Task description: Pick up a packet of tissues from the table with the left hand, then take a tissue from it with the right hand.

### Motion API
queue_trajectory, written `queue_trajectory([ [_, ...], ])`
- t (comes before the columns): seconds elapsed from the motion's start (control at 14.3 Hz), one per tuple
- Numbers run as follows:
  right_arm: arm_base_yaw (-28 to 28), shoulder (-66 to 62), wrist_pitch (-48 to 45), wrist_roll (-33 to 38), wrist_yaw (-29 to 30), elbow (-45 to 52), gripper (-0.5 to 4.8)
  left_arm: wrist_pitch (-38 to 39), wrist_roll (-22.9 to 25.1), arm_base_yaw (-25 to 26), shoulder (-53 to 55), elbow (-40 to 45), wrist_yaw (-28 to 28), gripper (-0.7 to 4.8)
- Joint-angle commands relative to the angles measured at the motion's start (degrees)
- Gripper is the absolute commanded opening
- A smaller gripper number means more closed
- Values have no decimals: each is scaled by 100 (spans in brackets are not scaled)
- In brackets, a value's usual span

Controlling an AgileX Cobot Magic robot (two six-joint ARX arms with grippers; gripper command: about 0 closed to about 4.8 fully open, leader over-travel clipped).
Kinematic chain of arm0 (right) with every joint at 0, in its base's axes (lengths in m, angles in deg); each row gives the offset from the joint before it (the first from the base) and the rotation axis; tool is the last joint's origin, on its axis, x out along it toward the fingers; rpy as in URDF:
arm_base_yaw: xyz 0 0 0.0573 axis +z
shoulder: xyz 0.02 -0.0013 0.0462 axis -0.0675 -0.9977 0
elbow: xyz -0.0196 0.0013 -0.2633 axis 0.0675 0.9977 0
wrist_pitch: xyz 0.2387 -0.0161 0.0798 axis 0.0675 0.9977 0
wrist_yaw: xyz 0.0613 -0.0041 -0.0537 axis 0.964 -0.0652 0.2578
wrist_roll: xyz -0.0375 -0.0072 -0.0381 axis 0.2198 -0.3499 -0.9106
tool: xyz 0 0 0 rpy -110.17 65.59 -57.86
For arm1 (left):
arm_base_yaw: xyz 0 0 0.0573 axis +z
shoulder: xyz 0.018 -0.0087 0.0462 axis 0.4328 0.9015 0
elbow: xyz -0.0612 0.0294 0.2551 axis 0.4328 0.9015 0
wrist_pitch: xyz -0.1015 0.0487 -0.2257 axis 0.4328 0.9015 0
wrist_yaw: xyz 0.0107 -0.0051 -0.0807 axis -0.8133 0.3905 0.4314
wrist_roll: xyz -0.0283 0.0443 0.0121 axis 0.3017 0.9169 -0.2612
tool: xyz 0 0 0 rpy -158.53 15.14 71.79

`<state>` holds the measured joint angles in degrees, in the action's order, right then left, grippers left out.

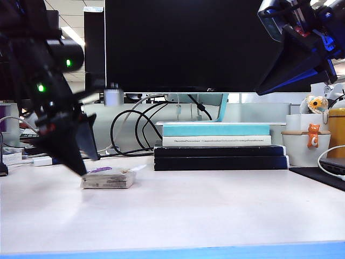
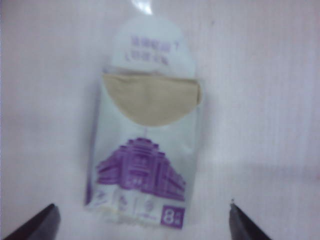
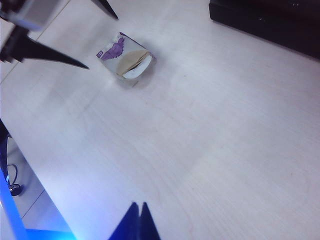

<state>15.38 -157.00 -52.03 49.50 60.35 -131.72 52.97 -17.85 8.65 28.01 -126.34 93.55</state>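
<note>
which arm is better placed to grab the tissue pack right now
Left. Its pincer stands open just over the pack, fingertips either side of its near end. The right pincer is shut and hangs high, far across the table from the pack.

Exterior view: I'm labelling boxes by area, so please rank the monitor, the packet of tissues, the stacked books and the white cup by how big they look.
1. Monitor
2. Stacked books
3. White cup
4. Packet of tissues, though it lies nearer the camera, so its true rank against the cup is unsure.
</note>
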Motion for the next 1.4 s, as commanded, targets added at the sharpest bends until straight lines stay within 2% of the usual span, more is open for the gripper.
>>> queue_trajectory([
  [0.07,2,15,-109,24,70,-20,-5,-221,-20,-9,120,-17,28,479],
  [0.35,2,15,-175,26,68,-20,-5,-343,-48,-11,387,-20,39,479],
  [0.49,2,15,-192,26,68,-20,-5,-487,-131,-11,415,-20,50,400],
  [0.56,2,15,-192,26,70,-20,-5,-566,-181,-11,415,-22,118,341],
  [0.7,2,15,-192,26,68,-20,-5,-673,-365,-13,413,-22,236,285],
  [0.91,2,15,-219,52,68,-20,-5,-627,-498,-44,317,-81,291,275],
  [1.12,2,15,-291,205,131,-20,-5,-146,-767,-44,142,-446,306,275],
  [1.26,2,17,-302,275,599,-24,-4,144,-953,-129,-46,-632,442,275],
  [1.4,2,17,-417,461,1305,-24,-5,199,-1010,-306,-269,-664,535,275],
])
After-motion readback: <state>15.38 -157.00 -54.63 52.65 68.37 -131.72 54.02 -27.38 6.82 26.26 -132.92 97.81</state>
